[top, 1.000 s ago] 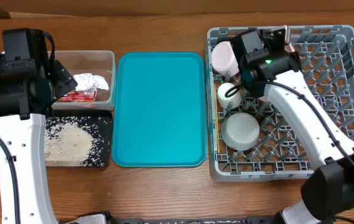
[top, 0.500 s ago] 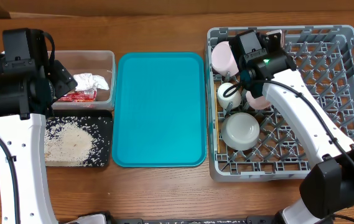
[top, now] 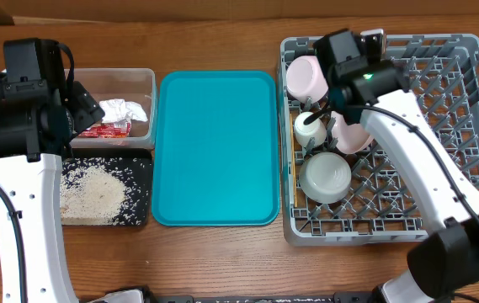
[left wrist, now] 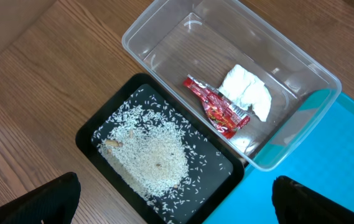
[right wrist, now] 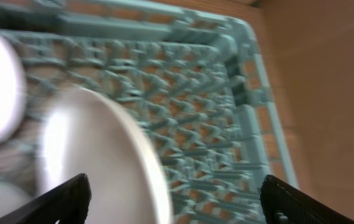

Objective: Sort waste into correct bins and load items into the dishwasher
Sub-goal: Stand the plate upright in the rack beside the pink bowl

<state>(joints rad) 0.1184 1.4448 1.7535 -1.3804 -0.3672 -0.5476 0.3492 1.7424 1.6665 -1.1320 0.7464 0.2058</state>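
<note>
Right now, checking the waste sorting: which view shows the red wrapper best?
The left wrist view: the red wrapper lies unobstructed in the clear tub beside the napkin. Overhead shows only a small red patch; the right wrist view misses it.

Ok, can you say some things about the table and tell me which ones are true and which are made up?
1. The rice lies in the black tray. True.
2. The red wrapper is on the teal tray. False: it lies in the clear tub, beside the napkin.
3. The pink plate is in the grey rack. True.
4. The right hand is squeezing the plate. False: its fingers stand apart, above the plate.
</note>
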